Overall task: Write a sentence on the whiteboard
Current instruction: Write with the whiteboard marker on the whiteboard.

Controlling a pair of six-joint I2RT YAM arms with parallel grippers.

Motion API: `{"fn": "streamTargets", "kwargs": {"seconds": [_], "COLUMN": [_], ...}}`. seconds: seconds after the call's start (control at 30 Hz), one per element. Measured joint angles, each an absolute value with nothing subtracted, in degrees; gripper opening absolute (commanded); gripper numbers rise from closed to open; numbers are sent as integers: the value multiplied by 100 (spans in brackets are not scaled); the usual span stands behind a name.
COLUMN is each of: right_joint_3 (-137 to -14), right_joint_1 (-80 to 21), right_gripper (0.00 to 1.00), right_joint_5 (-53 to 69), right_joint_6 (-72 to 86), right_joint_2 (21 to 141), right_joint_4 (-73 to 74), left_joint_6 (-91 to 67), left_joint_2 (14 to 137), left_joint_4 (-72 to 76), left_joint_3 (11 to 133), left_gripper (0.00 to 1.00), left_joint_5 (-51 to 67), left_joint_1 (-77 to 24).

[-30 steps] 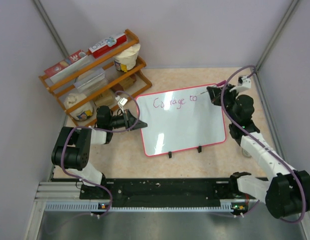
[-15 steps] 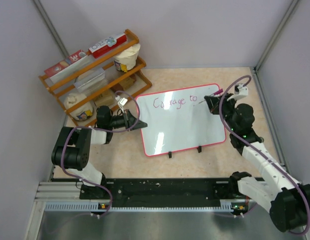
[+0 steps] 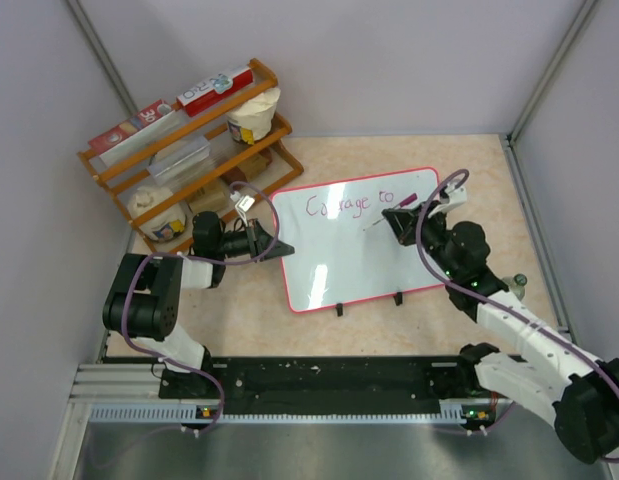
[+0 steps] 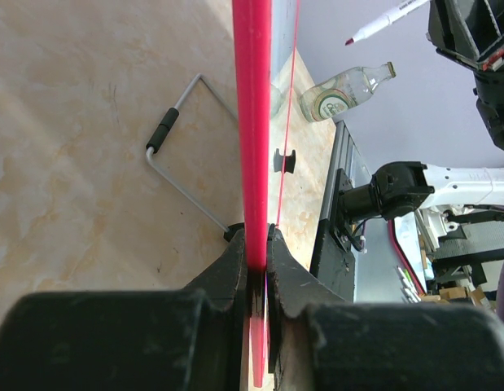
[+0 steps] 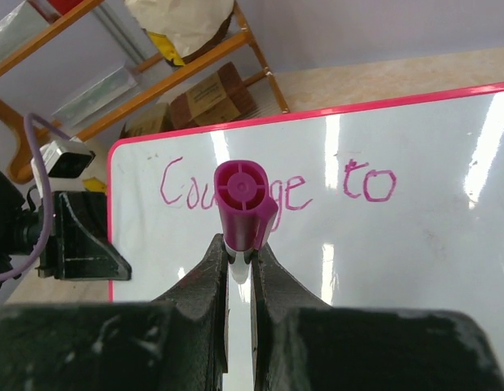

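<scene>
In the top view the left arm folds back at its elbow and lies low along the table (image 3: 409, 150), its forearm pointing right so that the left gripper (image 3: 274, 245) meets the left edge of the whiteboard (image 3: 369, 265), which lies at the table's middle with its two black clips on the near edge. The right arm stretches diagonally from its base up and left over the board's right part. The right gripper (image 3: 399, 218) carries a marker (image 3: 389, 212) slanted down-left, just below the sentence (image 3: 349, 205), which reads only "Courage to" along the top. A wooden rack (image 3: 189, 150) stands at the far left. Whether the tip touches cannot be told here. The left wrist view adds what the top hides: the fingers are clenched on the board's pink-red rim, seen edge-on, the marker tip hangs apart from the board's face, and a bent wire stand (image 4: 182, 163) lies beside the board, with a glass bottle (image 4: 345, 91) standing upright beyond it. The right wrist view looks down the marker's magenta end, the jaws clamped tight around its barrel. The marker covers the middle letters of "Courage", and the left gripper shows at the board's left edge.
</scene>
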State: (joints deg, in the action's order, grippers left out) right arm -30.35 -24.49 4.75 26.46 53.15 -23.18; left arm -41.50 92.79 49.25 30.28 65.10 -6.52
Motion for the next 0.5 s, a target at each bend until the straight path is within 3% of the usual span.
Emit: {"fn": "streamTargets", "kwargs": {"seconds": [0.5], "right_joint_3": [-3000], "right_joint_1": [-3607], "right_gripper": [0], "right_joint_5": [-91], "right_joint_6": [2379], "right_joint_2": [5723], "right_joint_4": [-2873], "left_joint_6": [-4147], "left_joint_2": [9279], "left_joint_4": [4928], "left_joint_3": [3028], "left_gripper": [0], "left_joint_5": [6510], "left_joint_1": [-652]}}
